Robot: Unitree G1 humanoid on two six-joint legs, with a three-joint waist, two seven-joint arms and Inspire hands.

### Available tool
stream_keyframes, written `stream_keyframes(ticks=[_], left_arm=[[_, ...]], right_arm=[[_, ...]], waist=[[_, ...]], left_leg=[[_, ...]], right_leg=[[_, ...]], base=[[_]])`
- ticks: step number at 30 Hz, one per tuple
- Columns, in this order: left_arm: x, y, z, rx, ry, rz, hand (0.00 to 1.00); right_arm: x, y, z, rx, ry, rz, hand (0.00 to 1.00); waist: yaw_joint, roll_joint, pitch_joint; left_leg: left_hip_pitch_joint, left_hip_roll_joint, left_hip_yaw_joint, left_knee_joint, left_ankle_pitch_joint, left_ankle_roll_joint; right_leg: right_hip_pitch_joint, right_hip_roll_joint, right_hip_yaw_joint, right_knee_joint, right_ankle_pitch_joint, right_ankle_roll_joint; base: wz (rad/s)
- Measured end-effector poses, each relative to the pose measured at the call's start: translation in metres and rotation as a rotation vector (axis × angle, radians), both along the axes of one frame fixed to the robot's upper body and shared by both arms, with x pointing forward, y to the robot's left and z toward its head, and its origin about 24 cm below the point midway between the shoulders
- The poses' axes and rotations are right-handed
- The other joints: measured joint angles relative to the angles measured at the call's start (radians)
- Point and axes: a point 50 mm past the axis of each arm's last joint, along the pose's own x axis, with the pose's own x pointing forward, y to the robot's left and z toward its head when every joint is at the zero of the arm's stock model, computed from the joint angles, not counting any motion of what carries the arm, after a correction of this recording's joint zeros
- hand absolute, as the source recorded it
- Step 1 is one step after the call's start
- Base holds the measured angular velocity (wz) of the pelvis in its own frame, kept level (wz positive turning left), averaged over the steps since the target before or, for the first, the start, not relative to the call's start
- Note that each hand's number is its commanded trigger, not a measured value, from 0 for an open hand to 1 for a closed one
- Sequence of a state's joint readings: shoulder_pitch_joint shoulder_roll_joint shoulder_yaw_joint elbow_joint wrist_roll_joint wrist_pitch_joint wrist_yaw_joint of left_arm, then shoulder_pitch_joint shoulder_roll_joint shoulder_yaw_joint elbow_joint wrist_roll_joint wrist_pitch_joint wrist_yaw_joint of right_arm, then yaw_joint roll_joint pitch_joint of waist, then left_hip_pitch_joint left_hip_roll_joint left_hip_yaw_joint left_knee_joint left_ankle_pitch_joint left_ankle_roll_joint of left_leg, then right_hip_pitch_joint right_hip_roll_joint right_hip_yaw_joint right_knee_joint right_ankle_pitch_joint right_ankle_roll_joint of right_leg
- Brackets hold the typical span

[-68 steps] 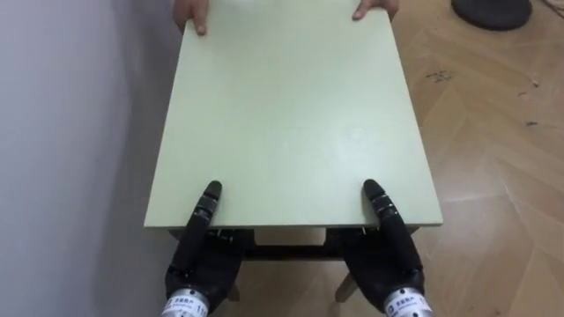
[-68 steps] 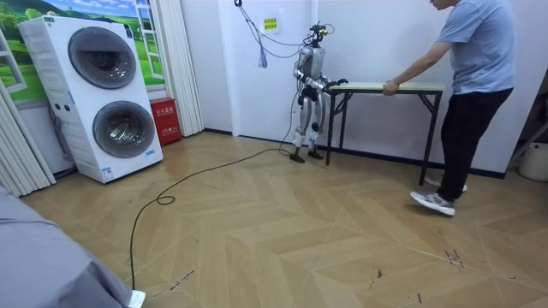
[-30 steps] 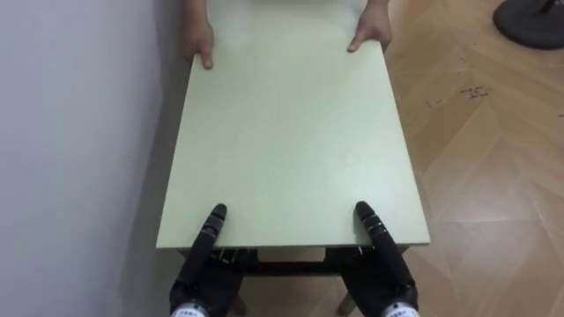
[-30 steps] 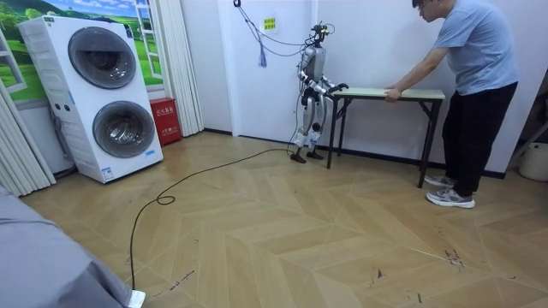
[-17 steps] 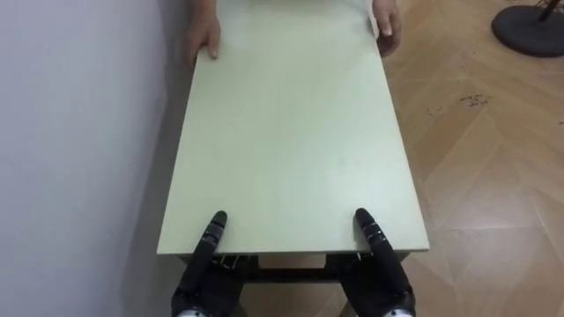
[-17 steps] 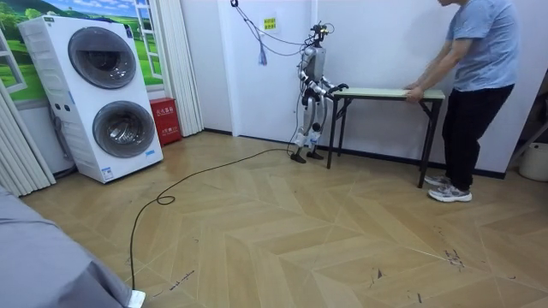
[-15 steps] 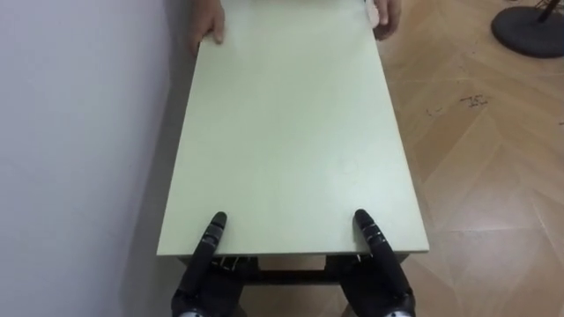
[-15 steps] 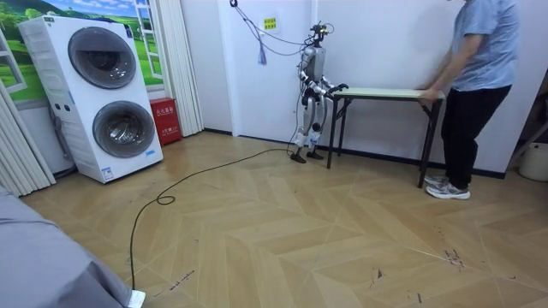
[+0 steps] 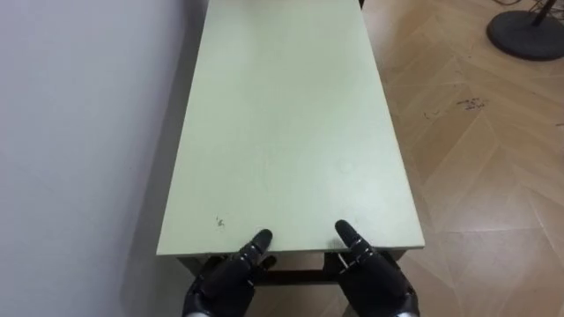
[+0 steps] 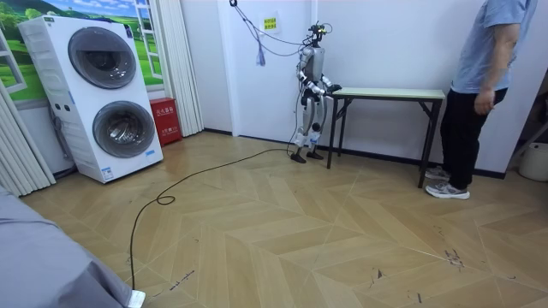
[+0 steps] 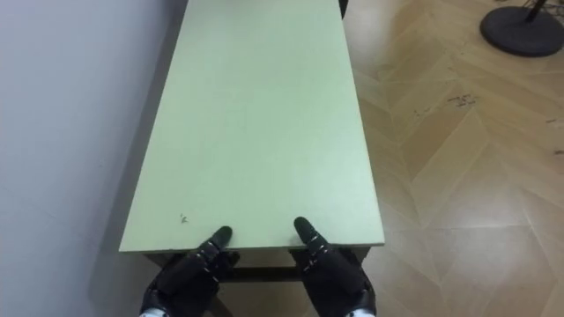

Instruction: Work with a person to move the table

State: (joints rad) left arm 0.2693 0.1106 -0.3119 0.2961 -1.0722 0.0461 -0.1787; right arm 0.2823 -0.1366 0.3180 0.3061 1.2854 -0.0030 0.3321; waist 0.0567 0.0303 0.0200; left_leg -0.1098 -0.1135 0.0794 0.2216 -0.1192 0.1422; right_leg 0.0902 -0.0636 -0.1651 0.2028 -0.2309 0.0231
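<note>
The table (image 9: 282, 132) stretched straight away from both hands and, in the room view, appeared to stand on its legs against the wall (image 9: 79, 158). That wall ran close along the left hand's outer side. The left hand (image 9: 227, 275) and the right hand (image 9: 374, 273) sat at the near edge, close together about its middle, each with a thumb laid on the top. Whether either hand truly clasped the edge or only rested there could not be told.

Beyond the far end, well away from the hands, the person (image 10: 479, 77) stood with an arm hanging down, not touching the table.

That was probably the chief risk. Any lift or push by the robot alone would likely tip the near end up and drag the far legs over the floor (image 9: 476, 194). With the hands so near each other, the top could swing, scraping the wall on the left hand's side. A shallow hold at the very edge might also slip off. The dark round base (image 9: 526, 33), far off beyond the right hand, looked like no threat.
</note>
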Motion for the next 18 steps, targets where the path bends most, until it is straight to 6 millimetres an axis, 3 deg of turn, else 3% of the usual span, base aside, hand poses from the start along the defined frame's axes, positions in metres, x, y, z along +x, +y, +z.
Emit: stream_keyframes(ticks=[18], left_arm=[[0.0055, 0.0, 0.0076, -0.04, -0.104, -0.129, 0.0]], right_arm=[[-0.0032, 0.004, 0.0028, 0.031, -0.071, 0.119, 0.0]], waist=[[-0.003, -0.015, -0.0019]], left_leg=[[-0.003, 0.001, 0.0, 0.008, 0.0, 0.0]], right_leg=[[0.001, -0.001, 0.0, 0.001, 0.0, 0.0]], base=[[0.0]])
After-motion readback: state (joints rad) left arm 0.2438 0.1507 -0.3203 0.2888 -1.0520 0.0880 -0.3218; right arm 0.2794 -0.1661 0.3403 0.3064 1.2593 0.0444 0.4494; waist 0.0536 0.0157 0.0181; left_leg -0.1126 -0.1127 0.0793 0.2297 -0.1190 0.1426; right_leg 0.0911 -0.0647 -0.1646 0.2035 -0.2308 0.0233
